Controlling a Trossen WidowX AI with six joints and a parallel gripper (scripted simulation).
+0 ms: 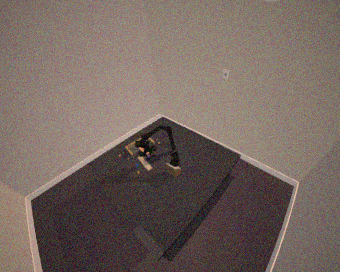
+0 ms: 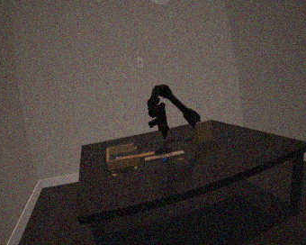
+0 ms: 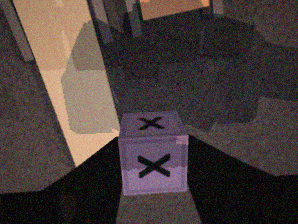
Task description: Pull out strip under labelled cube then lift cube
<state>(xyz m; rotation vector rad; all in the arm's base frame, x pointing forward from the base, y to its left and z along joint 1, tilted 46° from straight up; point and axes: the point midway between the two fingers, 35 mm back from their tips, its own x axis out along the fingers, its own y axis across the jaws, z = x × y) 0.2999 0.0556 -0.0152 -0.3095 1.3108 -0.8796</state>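
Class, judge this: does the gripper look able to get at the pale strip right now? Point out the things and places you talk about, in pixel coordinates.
Probably not: the gripper [image 3: 151, 142] is shut on the purple cube [image 3: 154, 165], though the strip [image 3: 87, 102] lies close beside it.

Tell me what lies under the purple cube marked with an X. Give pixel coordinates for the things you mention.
The purple cube [image 3: 154, 155] is between the gripper's fingers; below it in the wrist view shows dark grey surface. Whatever the cube itself covers is hidden.
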